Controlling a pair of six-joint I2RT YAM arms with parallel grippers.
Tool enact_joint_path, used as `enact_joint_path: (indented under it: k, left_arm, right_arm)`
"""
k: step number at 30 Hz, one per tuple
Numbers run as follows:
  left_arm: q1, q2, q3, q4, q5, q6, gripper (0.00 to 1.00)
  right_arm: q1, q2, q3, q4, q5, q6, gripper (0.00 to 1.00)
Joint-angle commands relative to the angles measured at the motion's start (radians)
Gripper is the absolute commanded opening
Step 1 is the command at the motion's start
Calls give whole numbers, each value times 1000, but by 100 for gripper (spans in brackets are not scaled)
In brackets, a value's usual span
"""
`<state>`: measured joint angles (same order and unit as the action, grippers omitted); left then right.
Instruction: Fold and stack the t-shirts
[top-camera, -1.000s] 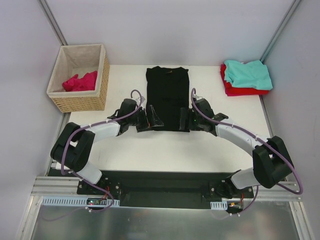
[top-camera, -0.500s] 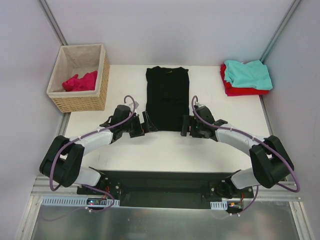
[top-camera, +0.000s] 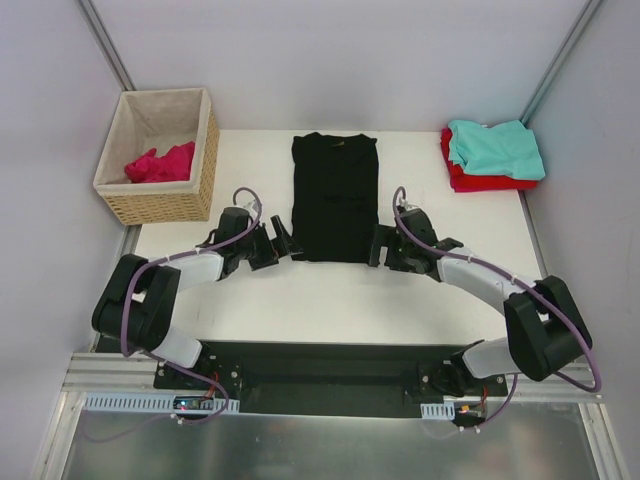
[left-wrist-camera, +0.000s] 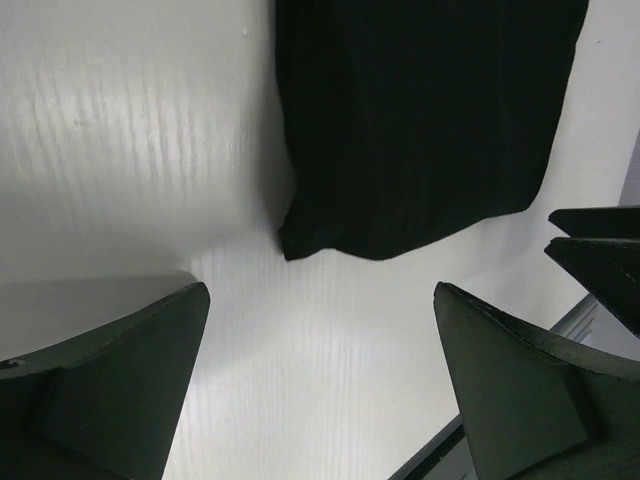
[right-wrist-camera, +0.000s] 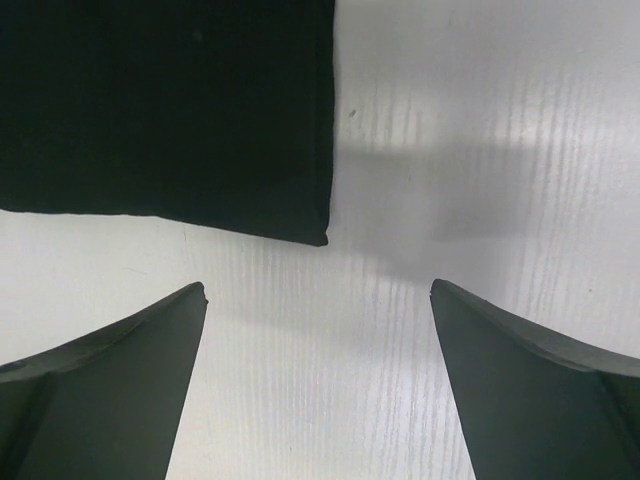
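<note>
Flanking black t-shirt (top-camera: 335, 197) hem corners: left gripper (top-camera: 286, 241), right gripper (top-camera: 377, 246), jaws wide

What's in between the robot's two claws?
The near end of the black t-shirt lies between the left gripper and the right gripper, flat on the table. The top view shows it best. Both grippers are open, holding nothing.

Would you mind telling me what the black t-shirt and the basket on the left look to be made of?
The black t-shirt looks like soft matte knit cloth, perhaps cotton: it lies flat and limp, with faint ribbing in the wrist views. The basket looks like woven wicker, with a tan weave on its walls, lined in beige cloth.
</note>
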<state>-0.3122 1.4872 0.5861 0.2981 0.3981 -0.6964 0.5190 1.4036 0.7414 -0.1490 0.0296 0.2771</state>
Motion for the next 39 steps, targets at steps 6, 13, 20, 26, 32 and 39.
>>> enact_joint_path:
  k: [6,13,20,26,32,39]
  left_arm:
    - [24,137,20,119,45,-31,91]
    - [36,150,-14,161,64,-45,77]
    - [56,157,-78,233,104,-75,71]
    - [65,202,-111,326,148,-114,65]
    - [65,245,-132,398,177,-149,60]
    - [65,255,-157,455,197,-170,59]
  right_arm:
    - [-57,-52,-7,49,-20,19,99]
    - [-79,27,-25,144,-108,100,97]
    - [-108,165,-56,299,-226,203,96]
    - [-117,201,-68,339,-252,231,94]
    - [-126,179,-73,321,-252,220,92]
    - [-128,126,-122,296,-234,205,84]
